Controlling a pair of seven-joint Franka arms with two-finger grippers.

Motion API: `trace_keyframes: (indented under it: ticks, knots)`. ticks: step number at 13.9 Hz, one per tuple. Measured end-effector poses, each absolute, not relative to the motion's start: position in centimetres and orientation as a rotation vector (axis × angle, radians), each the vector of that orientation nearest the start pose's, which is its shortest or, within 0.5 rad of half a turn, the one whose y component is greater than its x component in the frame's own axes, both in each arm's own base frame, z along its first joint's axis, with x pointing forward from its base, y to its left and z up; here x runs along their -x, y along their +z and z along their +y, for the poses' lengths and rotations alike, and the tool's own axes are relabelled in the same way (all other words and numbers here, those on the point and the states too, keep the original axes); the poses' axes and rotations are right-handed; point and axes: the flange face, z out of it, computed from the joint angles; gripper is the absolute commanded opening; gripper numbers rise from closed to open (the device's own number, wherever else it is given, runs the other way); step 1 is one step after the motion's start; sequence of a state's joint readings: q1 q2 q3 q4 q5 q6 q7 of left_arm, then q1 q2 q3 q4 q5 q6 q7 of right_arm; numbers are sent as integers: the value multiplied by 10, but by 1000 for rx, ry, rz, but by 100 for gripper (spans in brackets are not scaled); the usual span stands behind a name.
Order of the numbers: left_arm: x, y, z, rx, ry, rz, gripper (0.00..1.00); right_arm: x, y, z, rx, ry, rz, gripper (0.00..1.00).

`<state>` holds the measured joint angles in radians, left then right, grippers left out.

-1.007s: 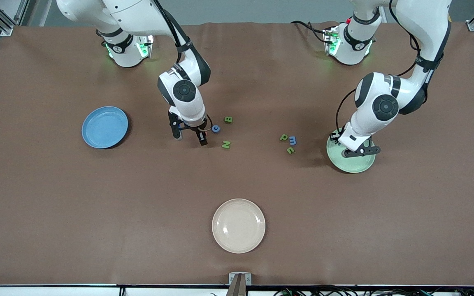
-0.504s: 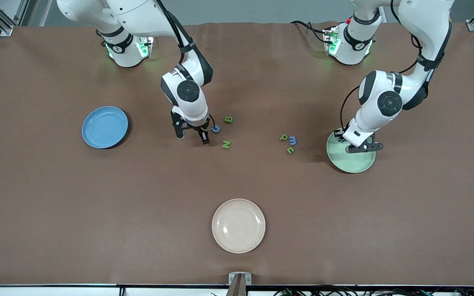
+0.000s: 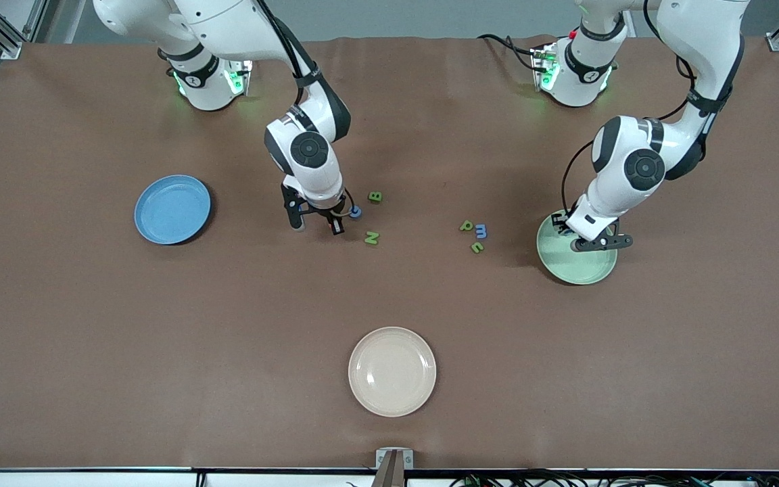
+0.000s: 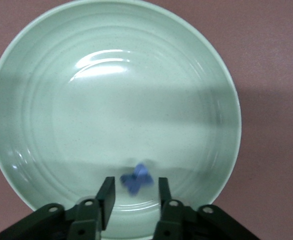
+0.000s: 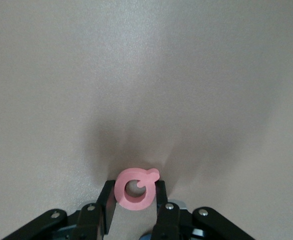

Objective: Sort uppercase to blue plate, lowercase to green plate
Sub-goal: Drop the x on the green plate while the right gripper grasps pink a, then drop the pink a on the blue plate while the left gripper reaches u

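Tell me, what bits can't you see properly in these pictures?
- Pink piece: right wrist view shows the right gripper shut on it; in the front view that gripper covers it.
- Blue piece: blurred in the left wrist view, its shape unclear, between the left gripper fingers over the green plate; whether it touches the plate is unclear.
- Blue O: half covered by the right arm, front view.
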<state>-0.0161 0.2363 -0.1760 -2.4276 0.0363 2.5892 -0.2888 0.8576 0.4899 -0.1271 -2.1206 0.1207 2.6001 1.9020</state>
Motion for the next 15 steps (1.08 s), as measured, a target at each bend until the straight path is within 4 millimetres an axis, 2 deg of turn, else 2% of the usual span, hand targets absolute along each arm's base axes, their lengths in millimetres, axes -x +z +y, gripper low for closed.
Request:
trace_keyframes:
  ticks: [1,4,5,7,10,13,15]
  knots:
    - [-475,206,-96,3144,115,-103,83,-430,178,381,2542,5,1852,4]
    - [-479,210,-99,3150,90,-95,91,-430,180,379,2650,46,1827,2]
    - [-483,215,-103,3154,70,-91,92,-431,184,375,2740,95,1821,2]
    - [-494,228,-123,3166,16,-126,93,-444,206,358,2891,191,1787,2]
    - [-501,239,-173,3183,-27,-217,94,-457,239,301,3180,259,1667,2]
    - [-506,230,-213,3193,-14,-288,94,-461,254,252,3417,353,1508,2]
    - [-511,219,-232,3198,6,-325,94,-467,258,217,3518,424,1397,1]
